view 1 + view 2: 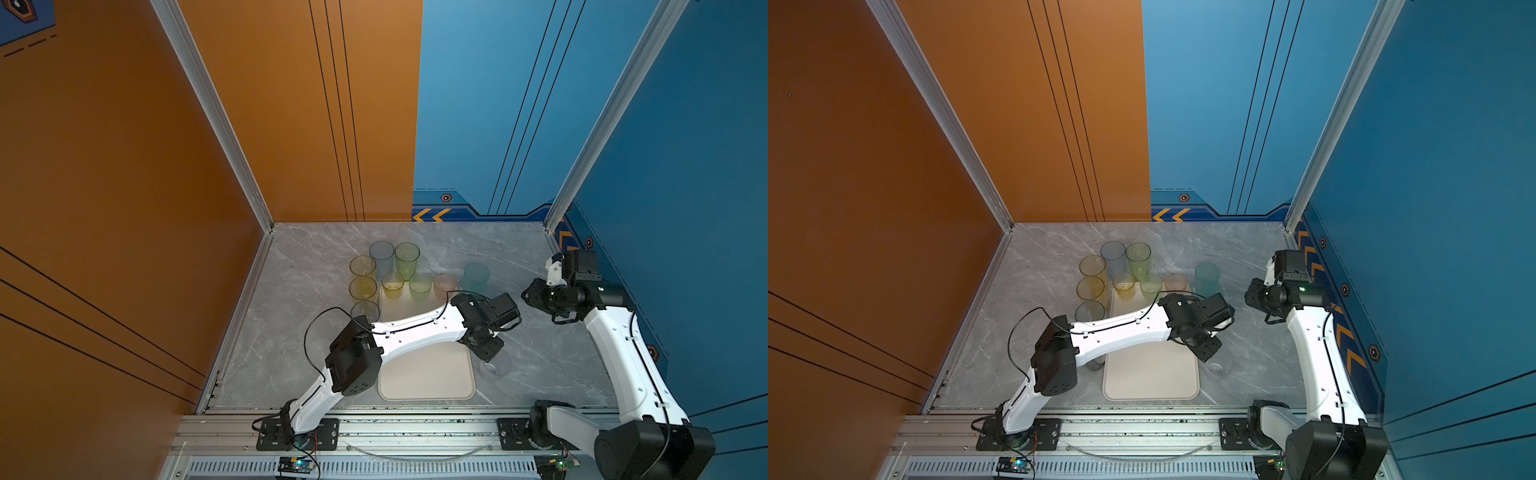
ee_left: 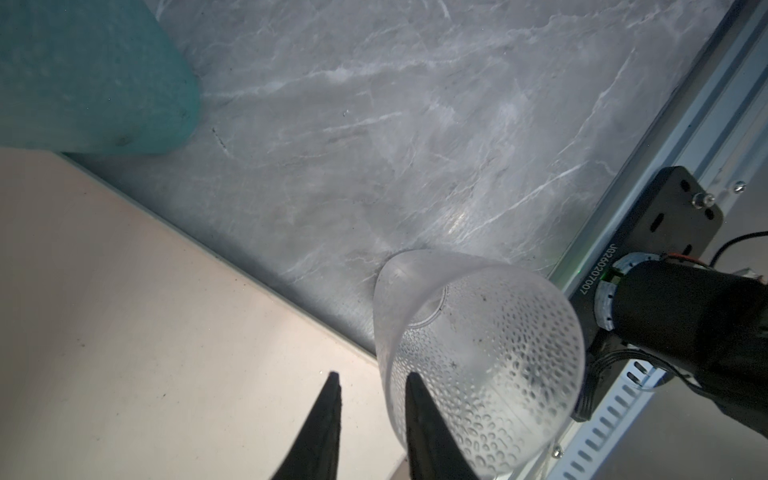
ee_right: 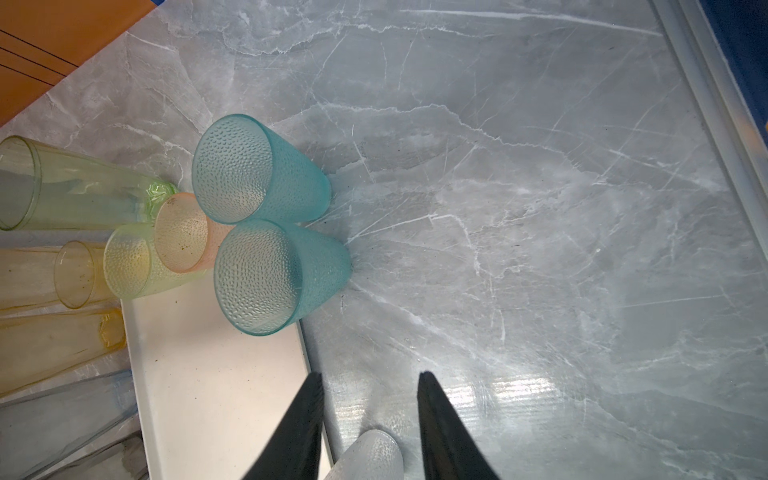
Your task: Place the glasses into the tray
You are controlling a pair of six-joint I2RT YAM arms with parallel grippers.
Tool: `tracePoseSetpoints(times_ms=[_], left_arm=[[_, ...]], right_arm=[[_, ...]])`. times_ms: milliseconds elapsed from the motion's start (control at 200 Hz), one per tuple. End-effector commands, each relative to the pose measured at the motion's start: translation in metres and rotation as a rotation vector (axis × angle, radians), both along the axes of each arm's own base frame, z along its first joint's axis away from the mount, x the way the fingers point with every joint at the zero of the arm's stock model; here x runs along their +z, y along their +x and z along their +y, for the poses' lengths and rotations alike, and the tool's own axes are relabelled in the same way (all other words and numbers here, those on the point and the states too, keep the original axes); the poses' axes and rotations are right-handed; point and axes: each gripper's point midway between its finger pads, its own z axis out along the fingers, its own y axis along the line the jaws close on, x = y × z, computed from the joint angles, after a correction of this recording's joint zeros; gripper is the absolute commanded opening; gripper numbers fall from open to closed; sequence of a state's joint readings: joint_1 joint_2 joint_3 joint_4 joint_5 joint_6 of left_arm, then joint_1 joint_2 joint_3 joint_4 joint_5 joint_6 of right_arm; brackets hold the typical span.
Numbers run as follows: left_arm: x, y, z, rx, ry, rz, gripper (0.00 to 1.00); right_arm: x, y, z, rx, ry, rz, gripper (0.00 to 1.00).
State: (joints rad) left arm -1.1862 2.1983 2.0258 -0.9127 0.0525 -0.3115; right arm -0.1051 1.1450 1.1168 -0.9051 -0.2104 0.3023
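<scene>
Tipping threatens the clear glass at 3 o'clock of the tray if the left end effector, fingers apart astride its rim, drags sideways.

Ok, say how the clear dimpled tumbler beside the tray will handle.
The clear tumbler looks thin and translucent, so probably light. Its dimpled wall should aid grip. Standing on its narrower base, it may tip if nudged.

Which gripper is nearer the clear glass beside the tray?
Left. The left gripper is right at the clear glass, its fingers either side of the wall; the right gripper hangs well apart, farther back on the right.
</scene>
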Motion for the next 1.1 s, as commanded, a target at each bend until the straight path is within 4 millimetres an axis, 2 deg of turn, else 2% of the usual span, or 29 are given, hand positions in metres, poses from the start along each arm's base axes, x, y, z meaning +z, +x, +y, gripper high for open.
tracePoseSetpoints(times_ms=[0,280,416,516,681,776,906,1097], left_arm=[[0.000,-0.001,0.001,-0.016,0.031,-0.028,0.28],[-0.007,-0.007,-0.002,-0.043,0.031,0.007,0.19],[-0.007,-0.009,-0.004,-0.053,0.031,0.018,0.11],[-0.007,-0.010,-0.004,-0.065,0.034,0.029,0.00],[-0.005,-0.009,0.000,-0.076,0.053,0.009,0.00],[0.005,-0.002,0.006,-0.071,0.059,-0.029,0.00],[0.032,0.012,0.020,-0.051,0.041,-0.081,0.00],[0.076,0.040,0.054,0.021,0.005,-0.146,0.00]], right_arm=[[0.002,-0.002,0.001,0.023,0.002,-0.018,0.37],[0.001,-0.002,0.001,0.026,0.003,-0.014,0.37],[0.002,-0.002,0.002,0.027,0.002,-0.020,0.37],[0.001,-0.003,0.001,0.026,0.002,-0.019,0.37],[0.001,-0.003,0.001,0.028,0.001,-0.019,0.37],[0.002,-0.003,0.001,0.027,-0.001,-0.024,0.37],[0.004,-0.004,0.000,0.024,-0.003,-0.029,0.37],[0.007,-0.003,0.000,0.022,-0.003,-0.040,0.37]])
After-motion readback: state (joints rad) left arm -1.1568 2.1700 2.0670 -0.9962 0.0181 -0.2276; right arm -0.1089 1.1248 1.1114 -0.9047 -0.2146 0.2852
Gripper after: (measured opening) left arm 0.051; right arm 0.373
